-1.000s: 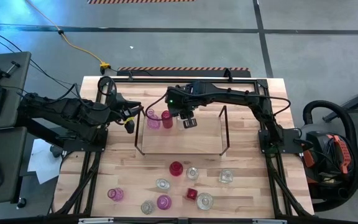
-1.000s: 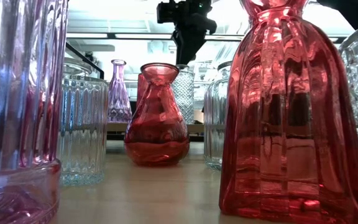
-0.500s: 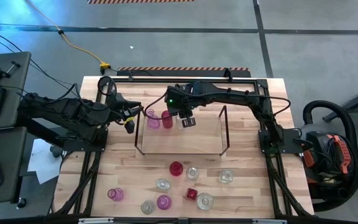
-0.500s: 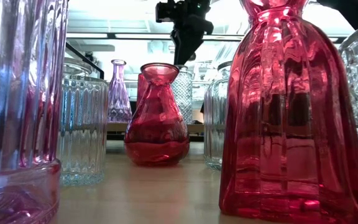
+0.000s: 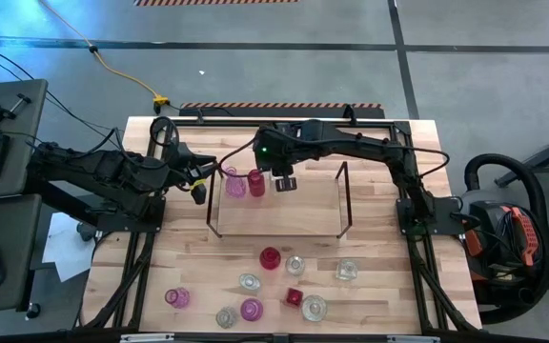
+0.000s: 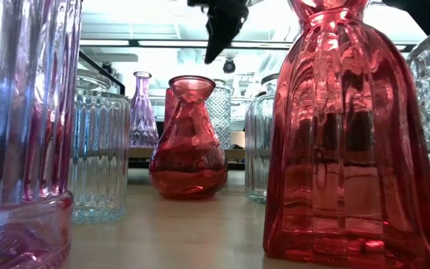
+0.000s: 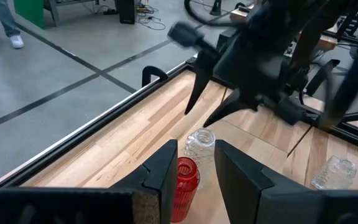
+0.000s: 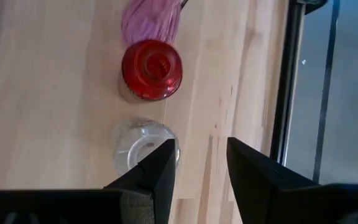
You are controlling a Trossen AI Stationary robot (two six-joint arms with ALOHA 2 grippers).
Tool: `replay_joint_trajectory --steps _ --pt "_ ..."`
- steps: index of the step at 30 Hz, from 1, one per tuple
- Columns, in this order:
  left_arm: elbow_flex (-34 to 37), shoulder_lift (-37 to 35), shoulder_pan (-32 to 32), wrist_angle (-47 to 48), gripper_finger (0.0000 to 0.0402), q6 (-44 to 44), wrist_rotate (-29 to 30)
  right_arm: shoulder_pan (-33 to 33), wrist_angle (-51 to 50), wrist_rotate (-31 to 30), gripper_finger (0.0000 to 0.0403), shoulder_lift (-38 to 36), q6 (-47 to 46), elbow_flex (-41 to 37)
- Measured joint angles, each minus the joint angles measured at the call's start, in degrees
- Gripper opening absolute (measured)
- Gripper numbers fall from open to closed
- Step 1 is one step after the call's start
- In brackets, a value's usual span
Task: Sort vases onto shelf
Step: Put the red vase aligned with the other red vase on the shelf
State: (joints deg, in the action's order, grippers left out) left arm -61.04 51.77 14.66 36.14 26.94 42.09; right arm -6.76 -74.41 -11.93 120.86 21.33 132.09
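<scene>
The shelf (image 5: 294, 217), a light board between two dark wire end frames, lies at the table's middle. Three vases stand in a row at its far left: a pink vase (image 8: 151, 22), a red vase (image 8: 152, 70) and a clear vase (image 8: 143, 146). My right gripper (image 8: 201, 168) hangs open and empty just above the clear vase, fingers slanting down; the left wrist view shows its fingertips (image 7: 197, 102) clear of that vase (image 7: 199, 144). My left gripper (image 5: 201, 186) waits open and empty off the shelf's left end, above the table.
Several loose vases stand on the table's near half: red (image 5: 270, 257), clear (image 5: 295, 264), clear (image 5: 347, 271), pink (image 5: 177, 297), pink (image 5: 252, 309) and others. They fill the low view, a tall red one (image 6: 349, 149) closest. The shelf's right part is bare.
My right gripper has risen straight up from the clear vase on the shelf, staying open, and has turned a little. The clear vase stays upright where it stood. My left arm has kept still.
</scene>
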Motion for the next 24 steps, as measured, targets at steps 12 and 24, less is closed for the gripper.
replay_joint_trajectory --steps 12,24 --pt "0.0 -0.02 0.01 0.09 0.0097 -1.54 -3.17 4.85 -4.8 -3.25 0.0124 -4.58 -13.32 1.82" --pt "0.0 -0.02 0.02 0.08 0.0097 -3.16 -9.02 14.54 -12.46 -4.17 0.0124 -5.03 -33.08 1.79"
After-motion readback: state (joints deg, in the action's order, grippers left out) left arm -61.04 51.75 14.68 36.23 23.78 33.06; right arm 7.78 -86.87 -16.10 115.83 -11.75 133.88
